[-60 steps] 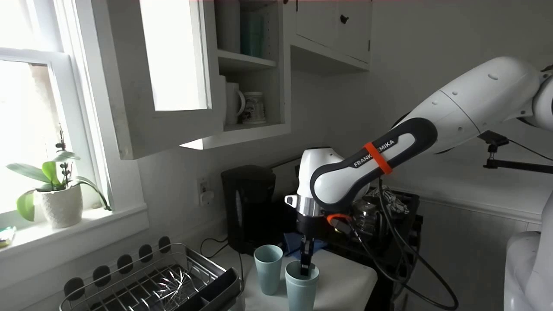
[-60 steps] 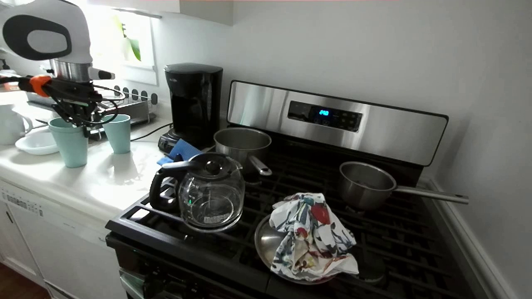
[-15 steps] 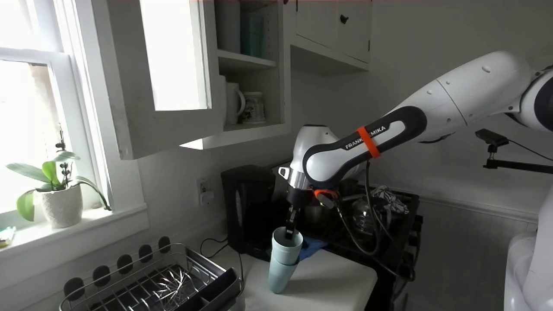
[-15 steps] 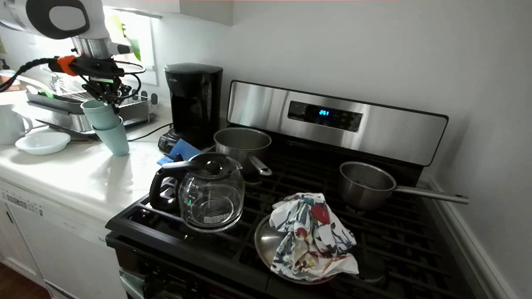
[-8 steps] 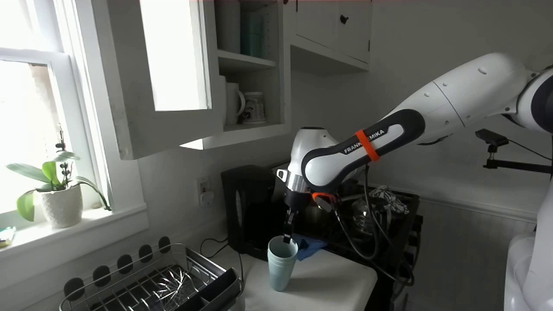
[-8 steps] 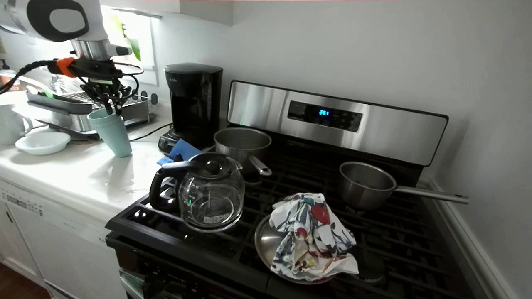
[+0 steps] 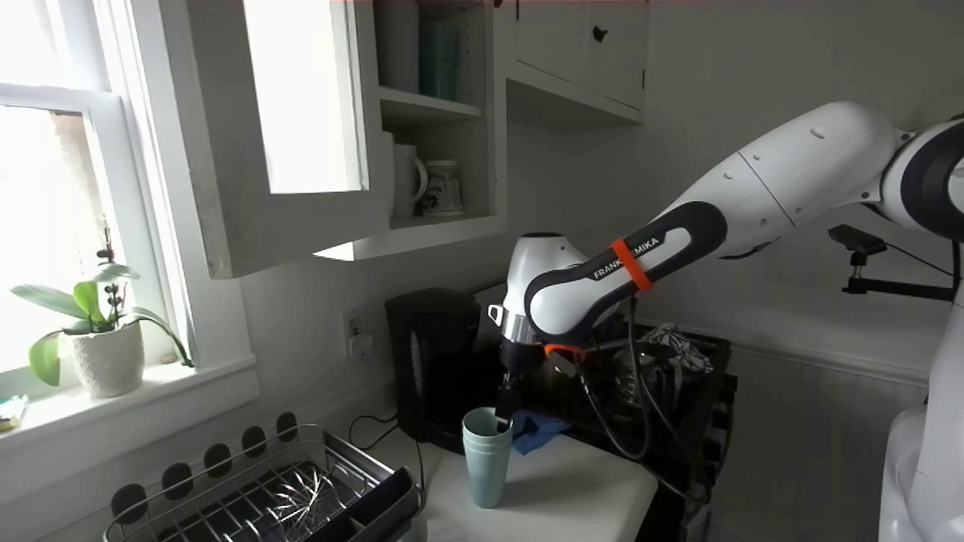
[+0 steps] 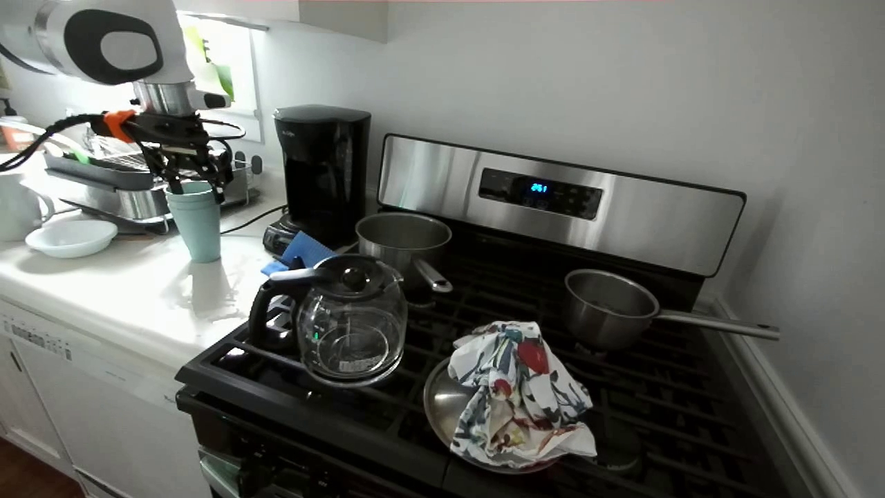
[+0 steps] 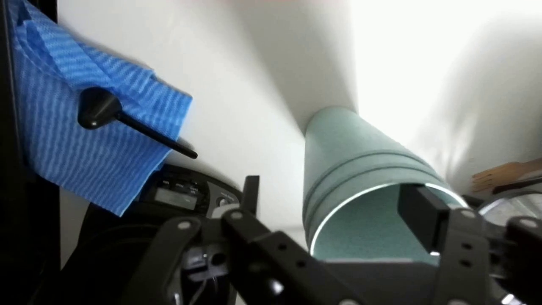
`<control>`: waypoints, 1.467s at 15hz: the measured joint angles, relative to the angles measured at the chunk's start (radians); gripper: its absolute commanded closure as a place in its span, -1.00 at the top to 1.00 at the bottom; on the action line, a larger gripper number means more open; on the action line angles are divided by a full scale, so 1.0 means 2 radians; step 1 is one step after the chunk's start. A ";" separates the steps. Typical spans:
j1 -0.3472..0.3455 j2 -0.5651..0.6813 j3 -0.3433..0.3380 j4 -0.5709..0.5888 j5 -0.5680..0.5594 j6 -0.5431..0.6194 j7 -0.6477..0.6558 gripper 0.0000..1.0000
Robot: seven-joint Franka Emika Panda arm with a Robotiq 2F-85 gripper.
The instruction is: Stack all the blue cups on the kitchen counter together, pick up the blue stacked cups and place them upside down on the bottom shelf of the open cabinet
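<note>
Textured pale pot [image 7: 105, 361] on sill [image 7: 203, 390], plant [image 7: 89, 301] in it; open cabinet [image 7: 497, 158], mugs [image 7: 443, 188] on bottom shelf [image 7: 420, 222]; cups [image 7: 487, 473] smooth, pale blue, nested upright on counter [image 7: 587, 489], in from edge beside stove [image 8: 304, 408]; gripper [image 9: 330, 189] at rim, fingers [image 9: 252, 192] spread wide, one in or over mouth, other outside, contact unclear; ribbed blue cloth [image 7: 541, 430] at same edge, black scoop [image 9: 99, 108] on it

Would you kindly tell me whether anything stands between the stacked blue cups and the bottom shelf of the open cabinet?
Nothing visible blocks the way up from the stacked blue cups, but on the bottom shelf a white handled mug and a patterned mug take up space, and the open cabinet door hides part of that shelf.
</note>
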 measured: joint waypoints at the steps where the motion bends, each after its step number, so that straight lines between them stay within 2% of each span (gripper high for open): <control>1: -0.003 0.004 0.000 0.000 0.000 0.000 0.005 1.00; 2: -0.006 0.007 -0.001 -0.001 0.009 0.001 0.010 1.00; 4: -0.011 0.013 -0.004 -0.004 0.038 0.004 0.014 0.48; 8: -0.017 0.027 -0.006 -0.009 0.074 0.004 0.014 -0.12; 14: -0.029 0.033 -0.007 -0.010 0.081 0.004 0.020 -0.94; 16: -0.033 0.033 -0.010 -0.010 0.086 0.004 0.020 -1.00; 20: -0.038 0.027 -0.013 -0.007 0.097 0.004 0.020 -0.96; 22: -0.039 0.021 -0.015 -0.006 0.081 0.002 0.027 -0.95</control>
